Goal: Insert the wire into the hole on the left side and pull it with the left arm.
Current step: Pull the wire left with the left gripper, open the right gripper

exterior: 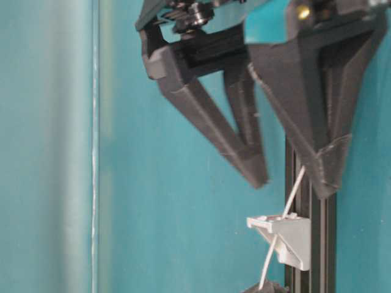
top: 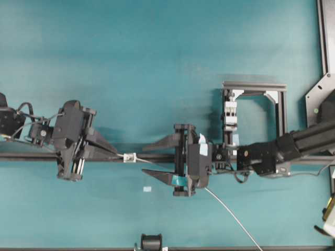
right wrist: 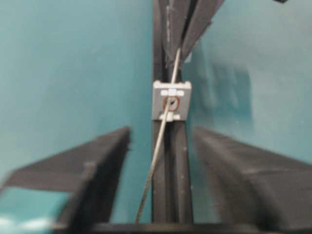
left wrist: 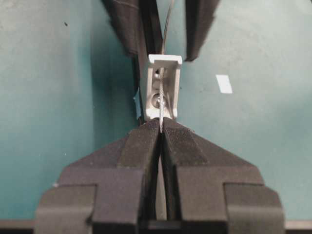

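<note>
Now wire [left wrist: 161,100] runs along rail [top: 31,156] through hole [right wrist: 171,103]; left jaws pinch tip, right jaws apart.

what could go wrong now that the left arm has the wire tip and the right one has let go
1. The left end effector pinches only the very tip of the wire, just past the white block, so it may slip out when pulled.
2. The right end effector stands open with a finger on each side of the wire; a loose loop could catch on one.
3. A pull off the hole's line could bend or jam the wire against the block.
</note>
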Controlling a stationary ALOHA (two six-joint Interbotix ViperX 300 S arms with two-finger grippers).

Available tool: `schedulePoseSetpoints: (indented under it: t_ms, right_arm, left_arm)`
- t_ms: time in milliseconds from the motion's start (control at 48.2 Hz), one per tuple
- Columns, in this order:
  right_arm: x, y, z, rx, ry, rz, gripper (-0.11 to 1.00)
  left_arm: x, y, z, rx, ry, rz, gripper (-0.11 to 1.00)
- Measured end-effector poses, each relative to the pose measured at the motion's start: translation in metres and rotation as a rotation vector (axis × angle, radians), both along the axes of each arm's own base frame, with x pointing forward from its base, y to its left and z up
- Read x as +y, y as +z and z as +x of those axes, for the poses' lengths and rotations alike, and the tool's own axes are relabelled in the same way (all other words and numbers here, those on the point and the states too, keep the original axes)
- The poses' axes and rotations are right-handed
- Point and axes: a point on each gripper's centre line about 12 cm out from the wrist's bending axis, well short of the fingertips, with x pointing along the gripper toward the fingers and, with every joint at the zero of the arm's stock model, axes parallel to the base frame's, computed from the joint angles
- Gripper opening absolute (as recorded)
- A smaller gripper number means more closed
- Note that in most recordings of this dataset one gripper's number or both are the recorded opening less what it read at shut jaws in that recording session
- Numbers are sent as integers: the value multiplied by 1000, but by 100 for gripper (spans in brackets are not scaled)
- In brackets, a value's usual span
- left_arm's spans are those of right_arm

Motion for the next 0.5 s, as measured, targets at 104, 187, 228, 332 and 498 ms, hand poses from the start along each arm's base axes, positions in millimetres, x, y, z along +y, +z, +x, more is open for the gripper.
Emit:
schedulePoseSetpoints:
  t_ms: [104,187,228,332,498]
  right_arm:
    - [-1,4,-3,-4,0,0,76]
    - [-2,7,-6,-6,2,2,76]
    - [-2,7,-7,-4,3,2,76]
    - [-3,9,-12,-3,4,2,76]
    - [-4,10,-15,0,4,1,76]
  left_arm:
    - [1,0,-3,18,-1,4,-10]
    - [2,2,-7,35,0,7,-10]
    - [2,3,-9,41,-1,7,-10]
    - [4,5,-18,70,-4,12,-10]
    - [4,13,-37,96,-20,14,-10]
